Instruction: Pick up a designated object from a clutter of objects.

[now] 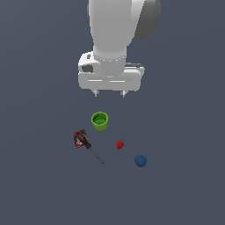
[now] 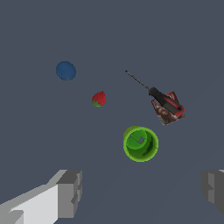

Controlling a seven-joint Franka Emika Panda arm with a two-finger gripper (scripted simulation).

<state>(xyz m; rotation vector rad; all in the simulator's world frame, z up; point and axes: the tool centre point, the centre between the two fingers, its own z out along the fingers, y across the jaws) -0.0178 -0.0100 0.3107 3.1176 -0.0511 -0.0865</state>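
Exterior view: gripper (image 1: pixel 110 93) fingers (image 1: pixel 95 92) spread wide, empty, above green cup (image 1: pixel 99 121); red lump (image 1: pixel 119 144) beyond cup, apart from fingers.

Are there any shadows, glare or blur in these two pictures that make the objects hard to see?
Exterior view: flat, even light, no cast shadows or glare; the strawberry and blue ball are small but sharp. Wrist view: equally shadowless and sharp; the green cup shows soft shading inside, and the gripper fingers look blocky.
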